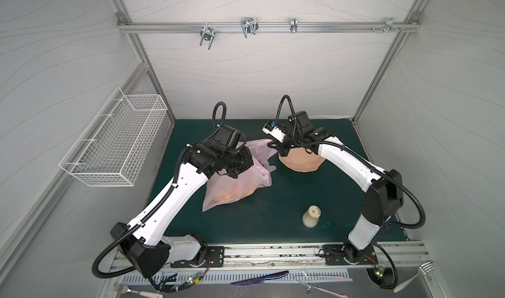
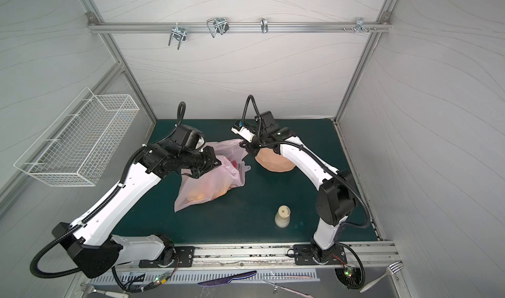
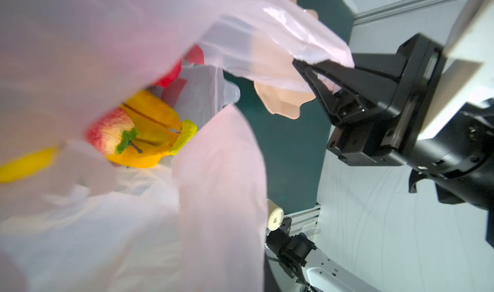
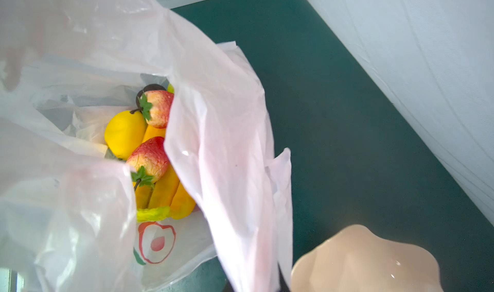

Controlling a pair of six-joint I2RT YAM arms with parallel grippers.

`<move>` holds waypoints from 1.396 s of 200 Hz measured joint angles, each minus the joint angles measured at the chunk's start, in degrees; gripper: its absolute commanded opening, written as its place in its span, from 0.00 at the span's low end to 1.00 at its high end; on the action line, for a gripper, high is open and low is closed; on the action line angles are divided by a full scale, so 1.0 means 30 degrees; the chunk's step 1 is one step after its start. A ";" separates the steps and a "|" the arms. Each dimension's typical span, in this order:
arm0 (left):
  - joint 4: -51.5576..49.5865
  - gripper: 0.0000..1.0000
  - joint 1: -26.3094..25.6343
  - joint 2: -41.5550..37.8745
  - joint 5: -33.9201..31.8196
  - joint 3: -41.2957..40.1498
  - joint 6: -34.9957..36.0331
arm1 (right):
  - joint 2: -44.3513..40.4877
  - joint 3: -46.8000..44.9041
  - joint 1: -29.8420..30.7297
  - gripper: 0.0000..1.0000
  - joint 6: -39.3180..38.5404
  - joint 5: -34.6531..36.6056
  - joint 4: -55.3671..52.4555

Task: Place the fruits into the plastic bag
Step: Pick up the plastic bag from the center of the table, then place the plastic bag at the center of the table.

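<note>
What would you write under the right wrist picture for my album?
Two strawberries, a yellow fruit and a banana bunch lie inside the plastic bag, beside the peach plate.

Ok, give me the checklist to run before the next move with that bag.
1. Right end effector shut on the plastic bag rim: ok.
2. Left end effector gripping the bag: cannot tell.
3. Bag mouth open: ok.
4. Banana bunch and strawberries inside: ok.
5. Plate free of fruit: ok.
6. Bottle upright, apart from bag: ok.
</note>
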 measured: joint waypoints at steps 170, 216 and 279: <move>0.3009 0.00 0.4167 -0.3432 0.3315 -0.2798 0.3628 | -0.1843 0.5122 -0.1355 0.00 0.2980 0.3432 -0.7890; 0.3592 0.00 0.4350 -0.3577 0.3840 -0.3876 0.4131 | -0.1982 0.5180 -0.1319 0.00 0.2980 0.4415 -0.8670; 0.5013 0.00 0.4590 -0.4379 0.4838 -0.5326 0.4830 | -0.2747 0.4568 -0.1282 0.00 0.2987 0.5289 -0.8808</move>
